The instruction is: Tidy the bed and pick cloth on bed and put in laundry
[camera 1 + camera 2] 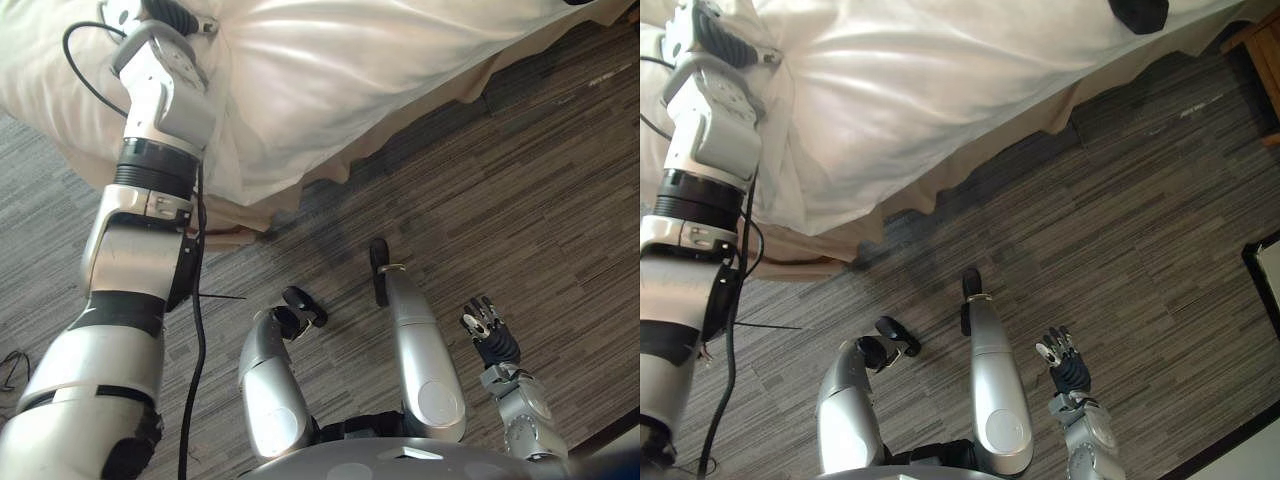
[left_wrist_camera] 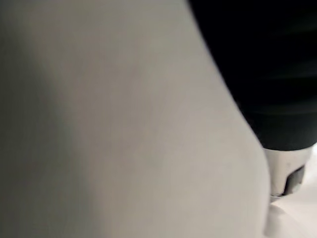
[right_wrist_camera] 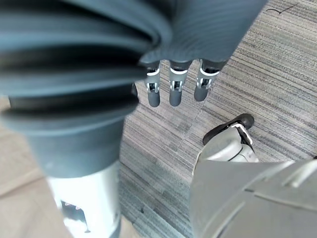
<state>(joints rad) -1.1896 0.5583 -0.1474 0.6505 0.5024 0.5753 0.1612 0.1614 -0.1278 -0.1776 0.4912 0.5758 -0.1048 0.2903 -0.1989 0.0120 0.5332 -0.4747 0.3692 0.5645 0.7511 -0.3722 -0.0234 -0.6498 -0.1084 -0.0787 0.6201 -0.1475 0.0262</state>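
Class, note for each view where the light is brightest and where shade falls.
Left eye view: the white glossy bed quilt shines brightest across its middle. Right eye view: shade lies on the grey striped carpet along the bed's edge. Left wrist view: the quilt, very close, looks dull grey. Right wrist view: the carpet past the right hand is evenly lit.

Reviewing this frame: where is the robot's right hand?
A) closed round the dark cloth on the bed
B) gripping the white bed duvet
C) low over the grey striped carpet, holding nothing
C: the right hand hangs open above the grey striped carpet, with nothing in it.
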